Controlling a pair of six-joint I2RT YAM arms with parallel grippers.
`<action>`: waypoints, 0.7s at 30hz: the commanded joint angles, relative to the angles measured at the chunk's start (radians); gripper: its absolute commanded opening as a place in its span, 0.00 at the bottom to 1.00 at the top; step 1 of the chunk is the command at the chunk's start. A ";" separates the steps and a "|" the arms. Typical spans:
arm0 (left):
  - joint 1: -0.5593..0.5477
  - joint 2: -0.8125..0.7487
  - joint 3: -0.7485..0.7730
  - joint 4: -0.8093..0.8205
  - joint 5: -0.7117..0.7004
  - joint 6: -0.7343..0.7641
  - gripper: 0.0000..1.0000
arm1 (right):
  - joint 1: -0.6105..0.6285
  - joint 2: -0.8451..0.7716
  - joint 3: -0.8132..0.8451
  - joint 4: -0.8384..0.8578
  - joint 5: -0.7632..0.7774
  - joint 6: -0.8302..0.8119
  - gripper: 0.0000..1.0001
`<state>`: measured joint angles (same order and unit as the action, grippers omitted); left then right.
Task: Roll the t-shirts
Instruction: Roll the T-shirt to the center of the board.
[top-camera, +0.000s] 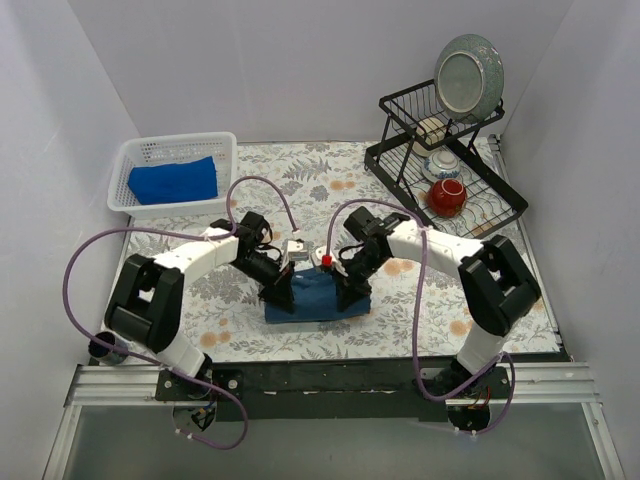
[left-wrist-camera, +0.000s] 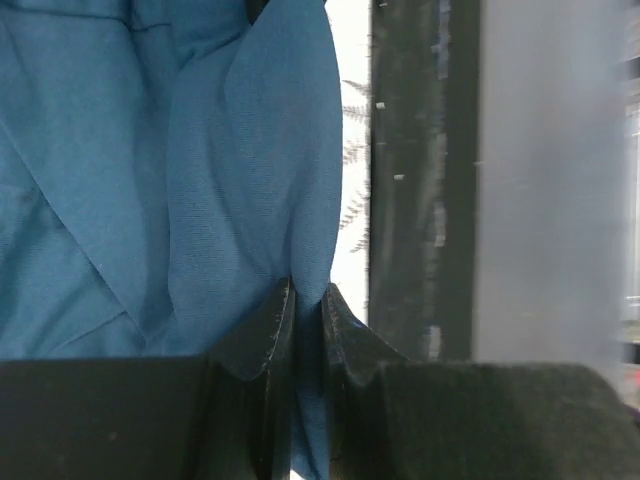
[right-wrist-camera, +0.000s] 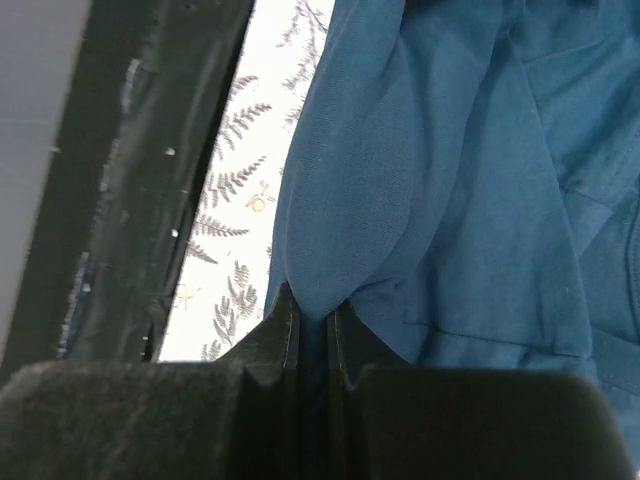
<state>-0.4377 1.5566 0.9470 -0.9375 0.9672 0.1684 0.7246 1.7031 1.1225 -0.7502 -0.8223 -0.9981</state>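
On the table (top-camera: 300, 170), front and centre, the dark teal t-shirt (top-camera: 318, 298) is lying bunched; my left hand (left-wrist-camera: 308, 297) and right hand (right-wrist-camera: 318, 308) are each clamping a fold at its ends. Farther left, the royal blue t-shirt (top-camera: 175, 182) is resting inside the white basket (top-camera: 180, 140).

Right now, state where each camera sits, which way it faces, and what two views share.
Top external: above and behind the bases, looking down on the fern-print table; both arms show, left gripper and right gripper on the teal t-shirt.
Left wrist: on that wrist, looking along its fingers, pinching a shirt fold.
Right wrist: the same, its fingers pinching another fold.
Shared: both wrist views show the teal t-shirt and the table's near edge.
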 joint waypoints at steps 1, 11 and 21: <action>0.077 0.063 0.024 -0.225 0.024 0.066 0.00 | -0.053 0.088 0.074 -0.391 -0.035 -0.112 0.01; 0.180 0.272 0.072 -0.181 -0.005 0.083 0.00 | -0.097 0.401 0.333 -0.554 -0.069 -0.197 0.01; 0.289 0.523 0.180 -0.248 0.035 0.120 0.08 | -0.154 0.665 0.551 -0.555 -0.109 -0.078 0.01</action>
<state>-0.2283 2.0304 1.1156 -1.1511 1.1435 0.2253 0.6224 2.2452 1.5852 -1.2324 -1.0653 -1.1355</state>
